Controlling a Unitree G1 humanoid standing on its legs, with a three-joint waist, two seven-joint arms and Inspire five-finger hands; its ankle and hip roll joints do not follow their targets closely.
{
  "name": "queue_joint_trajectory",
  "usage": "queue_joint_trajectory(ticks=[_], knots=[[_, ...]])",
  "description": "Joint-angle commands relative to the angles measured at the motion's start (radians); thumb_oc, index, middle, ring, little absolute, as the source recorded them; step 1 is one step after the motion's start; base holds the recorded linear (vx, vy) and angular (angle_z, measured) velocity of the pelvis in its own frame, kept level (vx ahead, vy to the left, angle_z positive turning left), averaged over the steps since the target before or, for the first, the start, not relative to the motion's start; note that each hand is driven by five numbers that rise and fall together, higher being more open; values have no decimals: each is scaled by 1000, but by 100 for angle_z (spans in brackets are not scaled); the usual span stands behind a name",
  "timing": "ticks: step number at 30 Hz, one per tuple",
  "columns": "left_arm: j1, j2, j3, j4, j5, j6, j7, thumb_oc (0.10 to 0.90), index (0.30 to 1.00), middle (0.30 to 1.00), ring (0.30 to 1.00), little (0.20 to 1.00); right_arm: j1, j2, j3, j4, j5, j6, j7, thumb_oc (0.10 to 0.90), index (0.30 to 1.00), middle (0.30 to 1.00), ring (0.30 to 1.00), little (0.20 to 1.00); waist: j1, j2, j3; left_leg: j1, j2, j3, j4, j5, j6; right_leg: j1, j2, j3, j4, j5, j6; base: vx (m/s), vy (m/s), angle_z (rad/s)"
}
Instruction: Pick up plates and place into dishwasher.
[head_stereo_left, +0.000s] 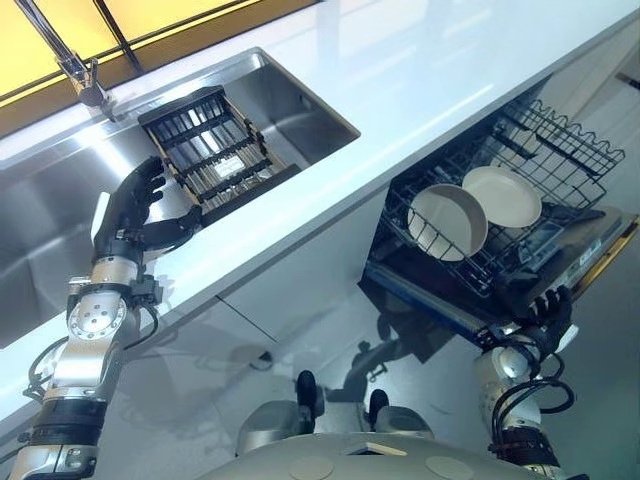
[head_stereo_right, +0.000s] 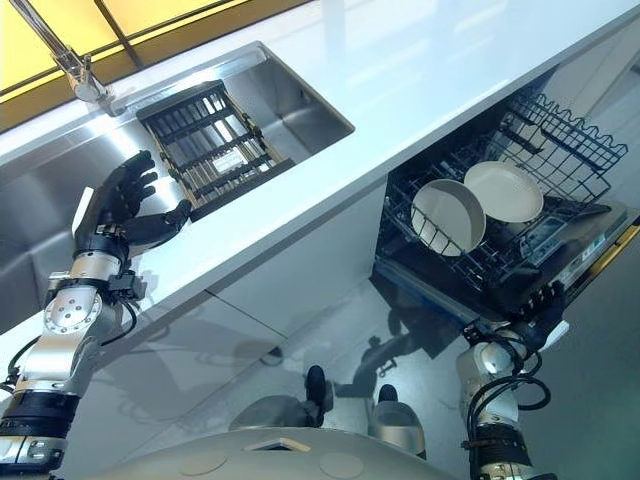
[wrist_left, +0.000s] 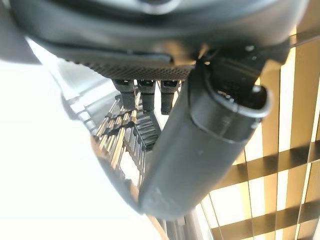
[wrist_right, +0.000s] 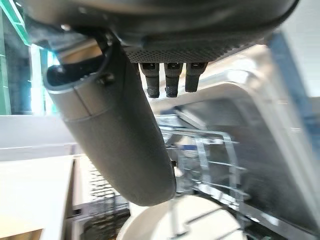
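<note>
Two white plates lie tilted in the pulled-out dishwasher rack (head_stereo_left: 560, 150): one plate (head_stereo_left: 447, 222) nearer me and a second plate (head_stereo_left: 503, 195) just behind it. My right hand (head_stereo_left: 545, 308) hangs open, holding nothing, below the rack's front edge. The right wrist view shows a plate (wrist_right: 185, 222) and the rack's wires (wrist_right: 215, 150) past its thumb (wrist_right: 120, 145). My left hand (head_stereo_left: 135, 205) is open over the sink (head_stereo_left: 300, 110), its fingers beside a dark drying rack (head_stereo_left: 210, 150) that holds no plates. That drying rack (wrist_left: 125, 135) also appears past the left thumb (wrist_left: 200, 150).
A white countertop (head_stereo_left: 420, 70) runs between the sink and the dishwasher. A tap (head_stereo_left: 85, 80) stands at the sink's far edge. The dishwasher door (head_stereo_left: 600, 250) lies open under the rack. White cabinet fronts (head_stereo_left: 290, 290) fill the space below the counter.
</note>
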Motion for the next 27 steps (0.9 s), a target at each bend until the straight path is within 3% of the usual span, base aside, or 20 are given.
queue_joint_trajectory(ticks=[1,10,14,17,27], knots=[[-44,15,7,-36,-11,-69,4,800,900,900,900,900,-71,-37,-6,-57,-22,-112,41,800,900,900,900,900,1,-6,-28,2,-24,-3,78,-140,-1,-120,17,-29,157,-45,38,0,0,0],[-52,8,-8,-39,-5,-61,6,800,900,900,900,900,-71,-28,39,-14,2,-42,139,800,900,900,900,900,7,-6,-23,-3,-26,-10,73,-132,-1,-125,14,-32,156,-40,39,0,0,0],[-56,4,-12,-46,3,-50,4,800,900,900,900,900,-75,-30,62,15,55,10,266,800,900,900,900,900,14,-8,-22,-4,-28,-16,75,-129,-1,-124,12,-37,155,-36,37,0,0,0],[-70,4,-23,-39,7,-44,-13,800,900,900,900,900,-107,-45,75,80,158,71,447,800,900,900,900,900,31,-12,-19,-5,-29,-25,80,-127,-5,-116,8,-48,148,-29,36,28,-5,3],[-96,-2,-76,-60,28,-2,-19,800,900,900,900,900,-217,-78,90,116,375,147,665,800,900,900,900,900,77,-16,-11,8,-30,-50,88,-126,-9,-90,-6,-82,150,-24,39,66,8,8]])
